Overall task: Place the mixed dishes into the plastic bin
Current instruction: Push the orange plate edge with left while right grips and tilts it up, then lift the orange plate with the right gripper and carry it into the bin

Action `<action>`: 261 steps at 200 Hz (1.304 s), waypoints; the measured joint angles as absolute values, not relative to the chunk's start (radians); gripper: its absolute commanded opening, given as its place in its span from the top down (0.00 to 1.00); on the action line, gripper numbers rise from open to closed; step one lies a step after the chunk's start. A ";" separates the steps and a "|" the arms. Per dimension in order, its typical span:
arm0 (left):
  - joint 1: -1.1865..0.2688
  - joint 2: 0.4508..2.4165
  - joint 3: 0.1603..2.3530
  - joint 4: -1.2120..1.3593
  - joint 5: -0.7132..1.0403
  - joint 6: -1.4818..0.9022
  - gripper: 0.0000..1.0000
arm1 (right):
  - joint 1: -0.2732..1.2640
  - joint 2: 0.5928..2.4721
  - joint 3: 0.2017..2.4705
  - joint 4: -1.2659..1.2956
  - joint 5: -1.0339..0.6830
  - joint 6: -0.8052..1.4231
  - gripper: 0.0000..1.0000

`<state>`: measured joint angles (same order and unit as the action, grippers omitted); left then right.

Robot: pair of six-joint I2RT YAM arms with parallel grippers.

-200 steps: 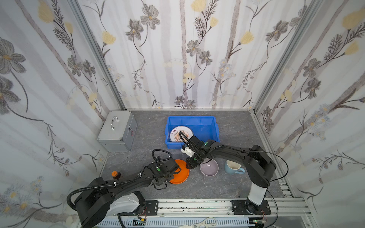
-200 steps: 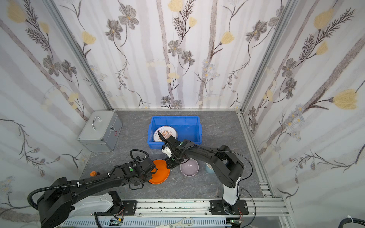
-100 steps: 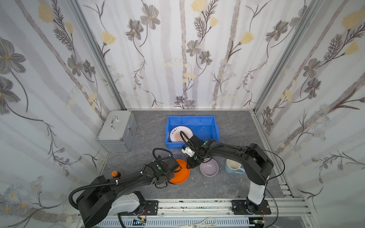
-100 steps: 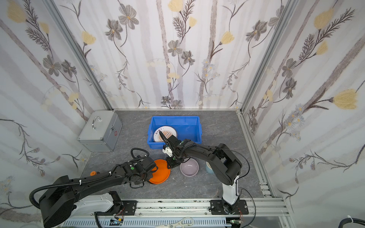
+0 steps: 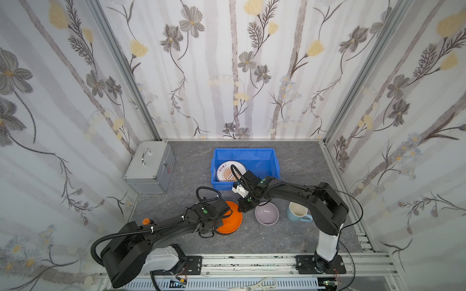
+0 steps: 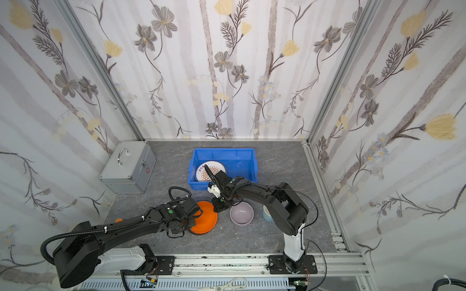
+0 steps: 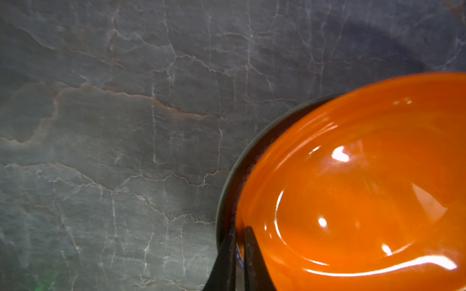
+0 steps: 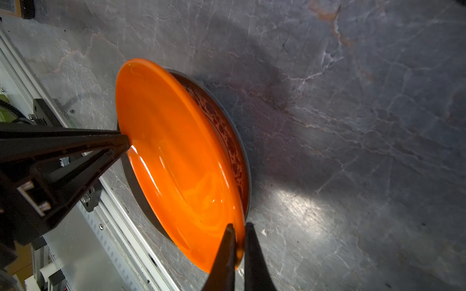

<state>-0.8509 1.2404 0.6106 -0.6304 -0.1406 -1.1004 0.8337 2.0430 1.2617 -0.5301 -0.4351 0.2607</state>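
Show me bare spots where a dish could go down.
Free: the right half of the blue bin, beside the patterned plate; the tabletop between metal case and bin. Crowded: orange plate, lilac bowl and mug in front of it.

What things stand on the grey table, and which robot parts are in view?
bin: one, blue, back centre
patterned plate: one, white, inside the bin
orange plate: one, orange, tilted on the dark plate
dark plate: one, dark-rimmed, front centre
bowl: one, lilac, right of the plates
mug: one, pale blue, right of the bowl
case: one, silver, back left
bottle: one, orange-capped, front left, half hidden
left gripper: one, black, shut at the plates' edge
right gripper: one, black, shut on the orange plate
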 measured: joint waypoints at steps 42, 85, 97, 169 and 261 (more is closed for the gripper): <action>-0.829 1.224 0.636 -0.625 -0.138 -1.073 0.51 | 0.823 2.043 1.274 -0.539 -0.448 0.254 0.93; -0.794 1.158 0.672 -0.640 -0.151 -1.036 0.00 | 0.798 2.043 1.313 -0.569 -0.464 0.252 0.93; -0.776 1.139 0.690 -0.653 -0.157 -1.010 0.00 | 0.799 2.043 1.327 -0.578 -0.469 0.252 0.94; -0.596 1.092 0.853 -0.770 -0.163 -0.853 0.00 | 0.797 2.046 1.466 -0.667 -0.482 0.244 0.94; -0.358 1.196 1.166 -0.840 -0.099 -0.621 0.00 | 0.706 2.111 1.847 -0.815 -0.487 0.245 0.94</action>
<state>-0.3580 1.1965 1.1664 -0.8398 -0.0986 -0.6209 0.7063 2.1105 1.8465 -0.8154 -0.4870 0.2447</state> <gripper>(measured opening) 0.997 0.065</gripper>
